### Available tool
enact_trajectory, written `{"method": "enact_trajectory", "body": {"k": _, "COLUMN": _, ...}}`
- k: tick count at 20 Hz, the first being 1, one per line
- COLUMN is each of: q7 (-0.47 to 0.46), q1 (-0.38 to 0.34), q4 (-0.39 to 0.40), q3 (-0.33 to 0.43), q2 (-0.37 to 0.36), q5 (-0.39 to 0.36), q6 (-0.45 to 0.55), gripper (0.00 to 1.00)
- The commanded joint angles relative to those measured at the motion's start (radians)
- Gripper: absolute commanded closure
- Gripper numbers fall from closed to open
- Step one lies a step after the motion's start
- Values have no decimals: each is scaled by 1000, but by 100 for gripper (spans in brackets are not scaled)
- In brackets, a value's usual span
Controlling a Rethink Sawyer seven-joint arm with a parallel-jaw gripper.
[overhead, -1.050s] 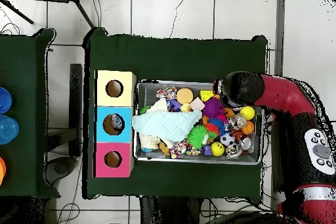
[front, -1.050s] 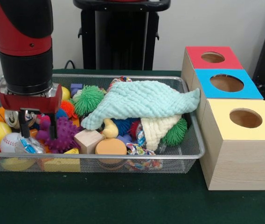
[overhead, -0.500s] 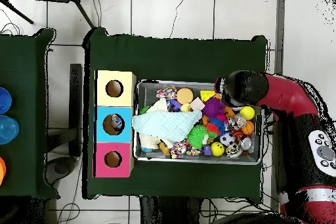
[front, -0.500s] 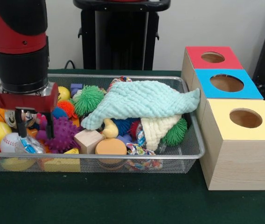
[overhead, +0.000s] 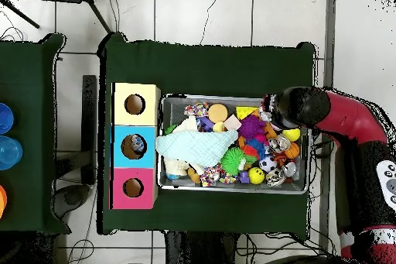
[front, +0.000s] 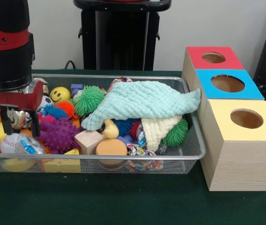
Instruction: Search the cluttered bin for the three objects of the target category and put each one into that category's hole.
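purple spiky ball (front: 58,133) beside tool (front: 19,123)

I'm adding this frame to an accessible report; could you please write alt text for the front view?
A red and black robot arm holds its open gripper over the left end of a wire bin packed with balls, spiky toys and blocks, a mint cloth draped across them. Beside the bin stand three wooden boxes with round holes, topped red, blue and yellow.
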Motion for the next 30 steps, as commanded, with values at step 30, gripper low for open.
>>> {"method": "enact_trajectory", "body": {"k": 30, "q7": -42, "q1": -8, "q4": 112, "q3": 56, "q2": 1, "q5": -38, "q6": -211, "gripper": 0}}
